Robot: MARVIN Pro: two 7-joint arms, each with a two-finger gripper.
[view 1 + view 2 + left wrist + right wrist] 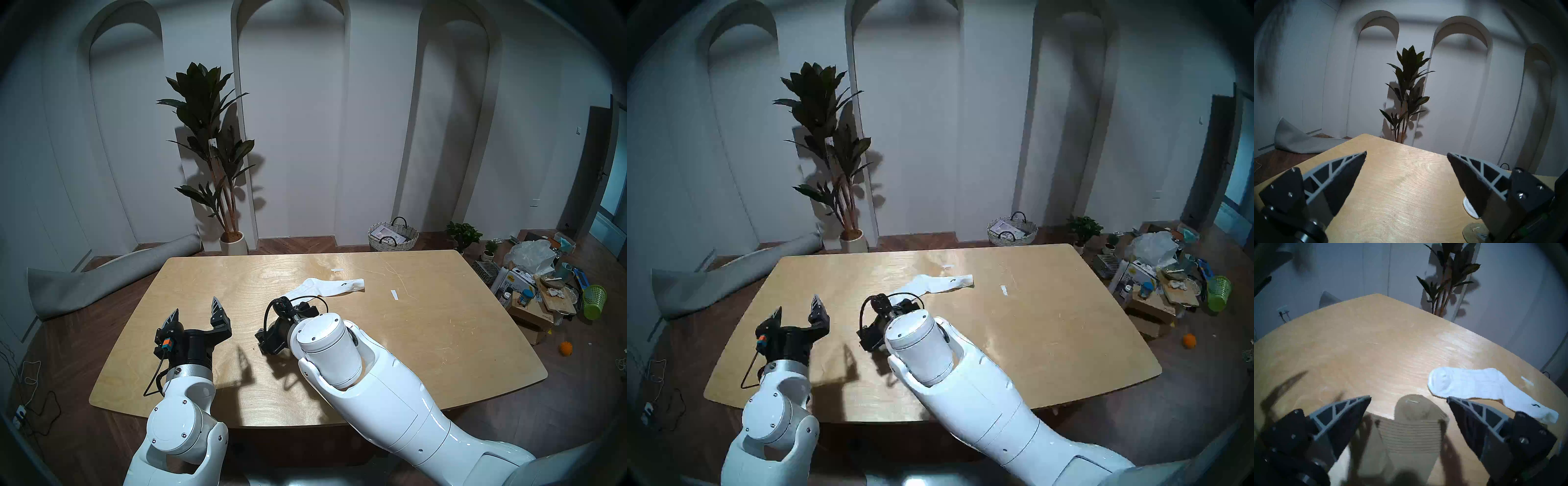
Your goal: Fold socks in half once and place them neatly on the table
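Two socks out on the plywood table, both grippers spread wide and empty.

White ribbed crew sock (330, 287) lies flat toward the table's (441, 305) far edge, near the middle; the olive-khaki ribbed ankle sock (1407, 434) sits just on its near side, under the right gripper (1409, 399). Left gripper (196, 310) hangs over the grainy top near the left edge. A woven basket (393, 237) of papers stands on the floor by the arched wall.

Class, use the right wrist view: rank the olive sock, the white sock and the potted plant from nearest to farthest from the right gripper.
1. Olive sock: on the table directly below the right gripper, between its open jaws.
2. White sock: lying flat, beyond the right-hand fingertip.
3. Potted plant: past the table's far edge, by the wall.
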